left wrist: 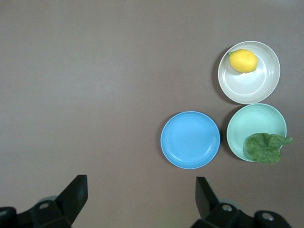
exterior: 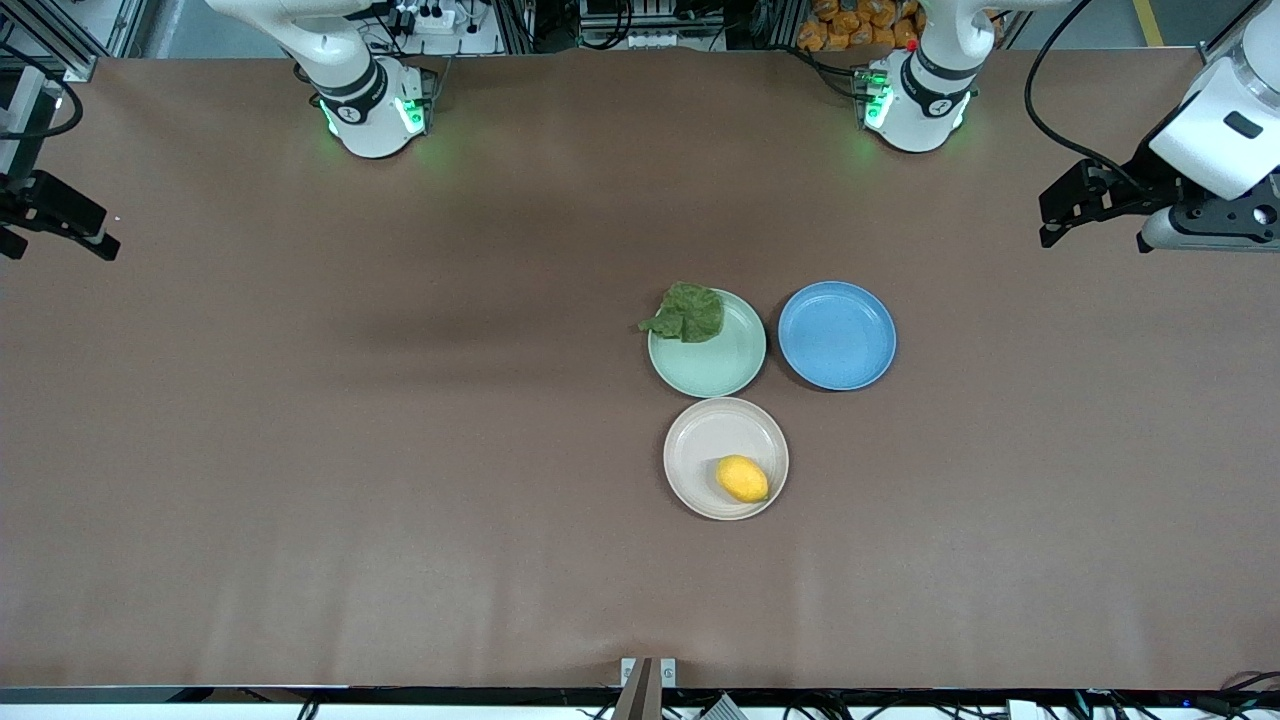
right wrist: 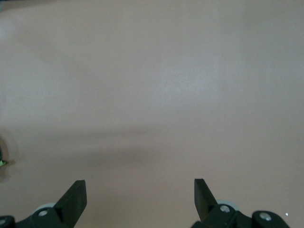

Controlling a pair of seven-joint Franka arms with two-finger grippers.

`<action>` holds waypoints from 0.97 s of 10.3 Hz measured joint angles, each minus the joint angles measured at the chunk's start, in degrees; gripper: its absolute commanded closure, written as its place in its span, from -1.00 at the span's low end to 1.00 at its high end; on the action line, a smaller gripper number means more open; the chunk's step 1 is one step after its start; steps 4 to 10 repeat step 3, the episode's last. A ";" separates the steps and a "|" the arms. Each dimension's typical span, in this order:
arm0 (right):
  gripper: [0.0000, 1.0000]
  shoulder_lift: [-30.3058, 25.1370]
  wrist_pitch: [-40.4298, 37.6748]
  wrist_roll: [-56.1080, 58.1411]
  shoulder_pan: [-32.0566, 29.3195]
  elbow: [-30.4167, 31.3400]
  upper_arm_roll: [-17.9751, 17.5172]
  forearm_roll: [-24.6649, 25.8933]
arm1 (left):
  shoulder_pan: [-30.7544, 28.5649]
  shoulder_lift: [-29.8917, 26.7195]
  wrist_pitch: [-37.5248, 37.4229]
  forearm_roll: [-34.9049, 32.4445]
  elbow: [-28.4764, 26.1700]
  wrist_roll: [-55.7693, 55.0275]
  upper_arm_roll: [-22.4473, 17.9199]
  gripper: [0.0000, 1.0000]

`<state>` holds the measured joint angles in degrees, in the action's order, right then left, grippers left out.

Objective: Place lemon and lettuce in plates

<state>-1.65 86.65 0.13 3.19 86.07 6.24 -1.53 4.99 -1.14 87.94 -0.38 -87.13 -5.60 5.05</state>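
Already done, I judge: lemon (exterior: 742, 478) in beige plate (exterior: 700, 440), lettuce (exterior: 688, 313) on green plate (exterior: 725, 365) rim, mid-worktop. My left gripper (exterior: 1062, 210) and right gripper (exterior: 60, 228) wide open, empty, over worktop ends.

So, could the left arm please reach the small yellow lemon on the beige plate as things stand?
Probably yes: the small yellow lemon lies uncovered on the round beige plate, and the left end effector hangs open, nothing between them.
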 measured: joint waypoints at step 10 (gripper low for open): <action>-1.00 -0.08 -1.33 0.00 0.00 0.48 -0.01 -0.01 | 0.00 -0.04 -0.01 0.00 0.10 0.00 0.00 -1.00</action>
